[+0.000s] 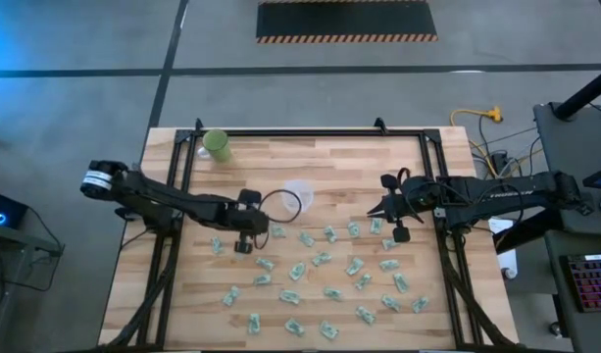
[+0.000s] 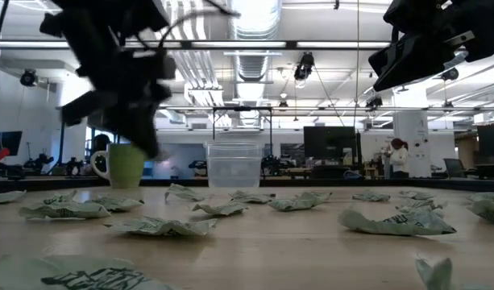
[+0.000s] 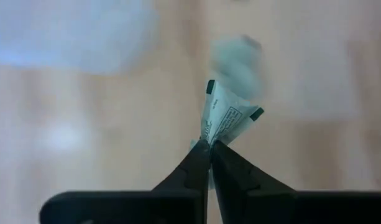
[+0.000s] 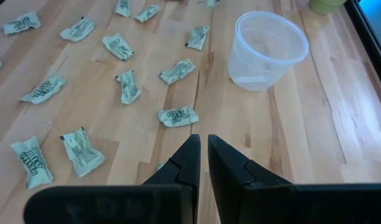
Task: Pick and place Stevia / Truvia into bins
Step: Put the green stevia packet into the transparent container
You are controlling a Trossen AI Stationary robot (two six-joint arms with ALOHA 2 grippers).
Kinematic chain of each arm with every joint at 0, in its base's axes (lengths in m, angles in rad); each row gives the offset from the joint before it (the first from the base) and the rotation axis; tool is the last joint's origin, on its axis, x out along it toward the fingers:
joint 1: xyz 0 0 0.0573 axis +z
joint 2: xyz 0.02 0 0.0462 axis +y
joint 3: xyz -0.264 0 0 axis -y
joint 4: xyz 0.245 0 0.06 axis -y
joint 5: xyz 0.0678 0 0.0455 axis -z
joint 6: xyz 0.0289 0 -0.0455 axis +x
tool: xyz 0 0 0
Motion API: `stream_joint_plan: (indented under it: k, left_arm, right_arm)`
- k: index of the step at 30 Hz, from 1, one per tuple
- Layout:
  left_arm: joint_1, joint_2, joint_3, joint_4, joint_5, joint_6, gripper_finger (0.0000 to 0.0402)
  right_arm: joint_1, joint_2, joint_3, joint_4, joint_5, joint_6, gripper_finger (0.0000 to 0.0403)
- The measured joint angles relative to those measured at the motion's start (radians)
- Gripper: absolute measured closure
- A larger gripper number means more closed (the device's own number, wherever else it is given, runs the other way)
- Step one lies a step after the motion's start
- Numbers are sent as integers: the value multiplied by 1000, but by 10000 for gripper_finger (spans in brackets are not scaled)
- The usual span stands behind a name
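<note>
Several pale green and white Stevia / Truvia packets (image 1: 325, 260) lie flat and scattered over the near half of the wooden table. The clear plastic cup, the bin (image 1: 297, 194), stands upright on its base near the table's middle and looks empty in the right wrist view (image 4: 266, 50). My left gripper (image 1: 264, 231) hovers just left of the cup, above the table, shut on one packet (image 3: 230, 115). My right gripper (image 1: 375, 210) hangs above the table to the right of the cup, shut (image 4: 204, 146) with nothing between its fingers. My left gripper pinches the packet by one end (image 3: 207, 138) between its two fingertips. The fingers slant down toward the table. The rest of the packet sticks out past the fingertips, and it is lifted clear of the wood.
An opaque light-green cup (image 1: 218, 145) stands at the table's far left. A black frame (image 1: 310, 132) runs along the far edge and both sides. Bare wood lies between the clear cup and the far edge.
</note>
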Motion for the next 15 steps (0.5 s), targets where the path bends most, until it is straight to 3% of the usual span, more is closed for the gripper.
stream_joint_plan:
  k: [3, 5, 9, 15]
  left_arm:
    - [2, -51, 18, 64, -176, 32, 401]
    - [12, -76, 17, 138, -240, 91, 401]
    - [57, -74, 15, 302, -242, 185, 401]
    - [123, 44, 38, 438, -196, 286, 402]
  right_arm:
    - [0, 0, 0, 0, 0, 0, 380]
    - [0, 0, 0, 6, 0, 0, 380]
    - [0, 1, 0, 32, 1, 0, 380]
    - [0, 1, 0, 39, 2, 1, 380]
